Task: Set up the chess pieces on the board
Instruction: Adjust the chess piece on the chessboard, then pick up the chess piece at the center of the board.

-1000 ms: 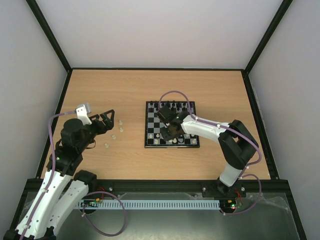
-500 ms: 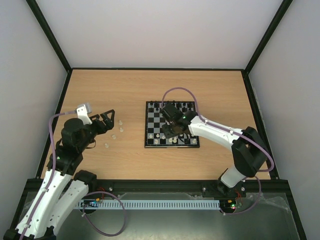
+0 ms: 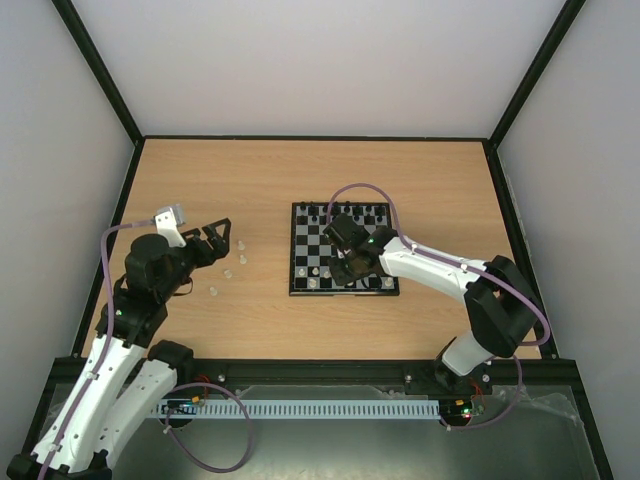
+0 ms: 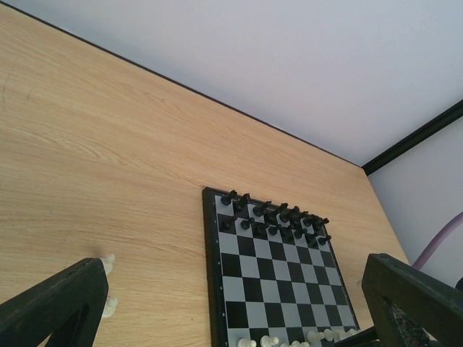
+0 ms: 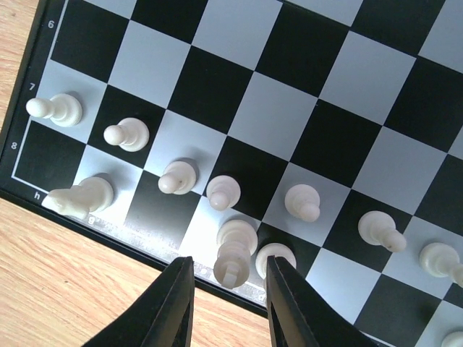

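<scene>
Right gripper [image 5: 228, 278] is low over the near edge of the board [image 3: 293, 252], and a tall white piece [image 5: 233, 259] stands right between its fingers [image 5: 176, 307]. The jaws are parted: a sliver of board shows on either side of the piece, so neither finger touches it. The piece is upright on the last row, hard against the rim. Just to its right, close by the right finger, sits a shorter white piece [image 5: 275, 254]. Ahead of the fingertips a line of white pawns [image 5: 223, 191] slants across the view, one to a square. Off to the gripper's left, one square in from the corner, is a white knight [image 5: 76, 196].

Now the left gripper [image 3: 216, 240]. It hangs over the bare wood of the table [image 3: 200, 180], well to the left of the board, with its fingers spread wide and nothing between them. Four loose white pieces [image 3: 241, 244] are scattered on the table close by its fingertips, on the side toward the board. Its wrist camera catches two of them just beside the left finger. Farther ahead of it, the black pieces [image 4: 275, 217] fill the board's two far rows.
</scene>
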You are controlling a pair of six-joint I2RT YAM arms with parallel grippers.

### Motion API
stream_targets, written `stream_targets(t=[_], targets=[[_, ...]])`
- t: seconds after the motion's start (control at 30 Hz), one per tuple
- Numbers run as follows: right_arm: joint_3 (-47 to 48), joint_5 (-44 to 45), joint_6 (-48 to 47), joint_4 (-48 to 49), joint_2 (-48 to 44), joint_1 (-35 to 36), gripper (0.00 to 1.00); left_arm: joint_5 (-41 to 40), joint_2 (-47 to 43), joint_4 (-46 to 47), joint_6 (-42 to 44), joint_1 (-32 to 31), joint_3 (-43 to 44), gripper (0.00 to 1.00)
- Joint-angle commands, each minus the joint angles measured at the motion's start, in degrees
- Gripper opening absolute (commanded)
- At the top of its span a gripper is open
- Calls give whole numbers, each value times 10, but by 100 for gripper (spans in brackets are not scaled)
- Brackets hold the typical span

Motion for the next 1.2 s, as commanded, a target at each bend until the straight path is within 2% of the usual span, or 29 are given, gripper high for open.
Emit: stream_targets(t=[0.0, 0.17, 0.43, 0.6, 0.87, 1.07, 1.17], targets=[[-9, -17, 3, -24, -6, 2, 29, 9, 0, 15, -2, 3, -10, 99], [-12, -19, 3, -18, -5, 6, 29, 8, -2, 13, -3, 3, -12, 100], [27, 28, 14, -29, -31, 7, 29, 5, -5, 10, -3, 3, -11, 99], [71, -2, 9, -21, -24, 9, 32, -9, -10, 6, -1, 3, -6, 100], [189, -60, -7, 8, 109, 37, 31, -23, -38, -12, -1, 3, 21, 100], [309, -70, -21, 18, 231, 68, 31, -15, -76, -47, -4, 3, 51, 100], [402, -61, -35, 6, 299, 85, 32, -10, -89, -64, -4, 3, 69, 100]])
